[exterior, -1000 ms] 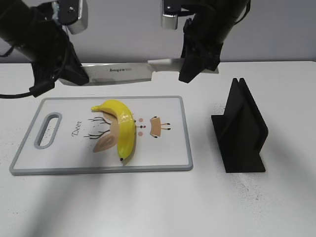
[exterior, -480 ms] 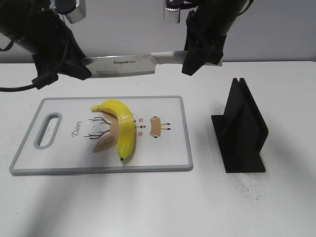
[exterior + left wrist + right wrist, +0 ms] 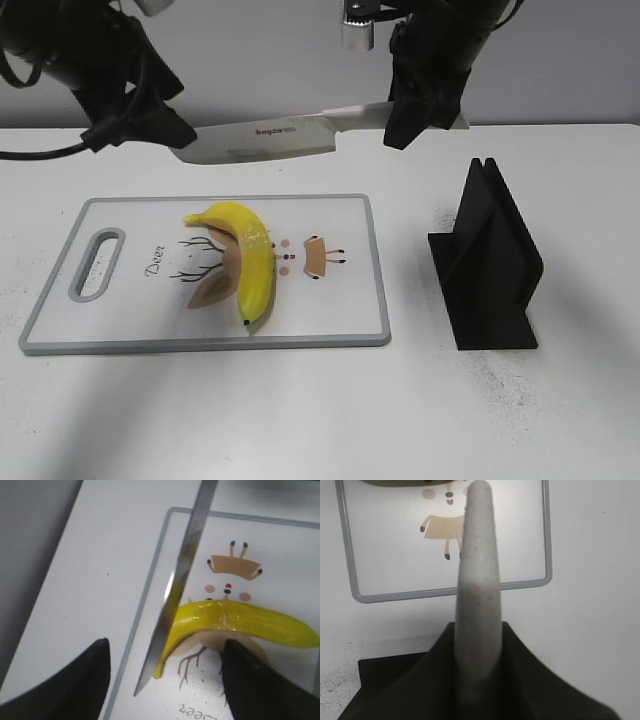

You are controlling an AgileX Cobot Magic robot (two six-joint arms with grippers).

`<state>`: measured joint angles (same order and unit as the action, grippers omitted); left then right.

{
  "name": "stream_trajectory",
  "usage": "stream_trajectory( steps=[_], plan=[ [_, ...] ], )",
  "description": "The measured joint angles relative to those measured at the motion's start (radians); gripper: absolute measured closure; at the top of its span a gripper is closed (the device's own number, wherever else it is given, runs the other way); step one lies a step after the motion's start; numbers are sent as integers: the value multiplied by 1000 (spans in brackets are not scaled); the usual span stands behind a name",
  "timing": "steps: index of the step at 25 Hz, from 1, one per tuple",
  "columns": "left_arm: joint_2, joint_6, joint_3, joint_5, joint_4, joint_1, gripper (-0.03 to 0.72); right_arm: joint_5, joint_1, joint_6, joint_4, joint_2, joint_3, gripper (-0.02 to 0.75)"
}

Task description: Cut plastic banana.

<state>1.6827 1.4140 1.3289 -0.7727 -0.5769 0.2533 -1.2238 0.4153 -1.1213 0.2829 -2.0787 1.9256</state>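
A white tabletop (image 3: 300, 420) holds a black stand (image 3: 488, 265) and a cutting board (image 3: 130, 335), and the plastic banana (image 3: 250, 255) lies on the board. Above and behind it, the right pincer (image 3: 425, 105) grips the knife (image 3: 270, 138) by its handle. The left pincer (image 3: 165, 680) hangs apart, spread wide with nothing in it.

White rectangular cutting board with grey rim (image 3: 372, 300) lies below the steel kitchen knife (image 3: 262, 139); black slotted knife stand (image 3: 488, 262) sits right.
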Motion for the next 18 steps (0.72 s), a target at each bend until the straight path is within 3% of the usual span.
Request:
stream_trajectory(
  steps=[4,6,8,12,15,18],
  plan=[
    [-53,-134,17,59,16,-4,30,0,0,86,-1,7,0,577],
    [-88,-259,18,82,49,-18,39,-1,0,181,-2,20,2,577],
    [-119,-480,18,74,96,-51,48,-1,0,313,-4,38,11,577],
    [-153,-857,18,-96,229,-169,73,-1,0,591,-4,76,22,577],
    [-153,-1026,18,-304,319,-256,88,-1,0,702,-4,92,23,577],
    [-155,-1097,18,-422,380,-323,95,-2,0,814,-4,112,23,577]
  ],
)
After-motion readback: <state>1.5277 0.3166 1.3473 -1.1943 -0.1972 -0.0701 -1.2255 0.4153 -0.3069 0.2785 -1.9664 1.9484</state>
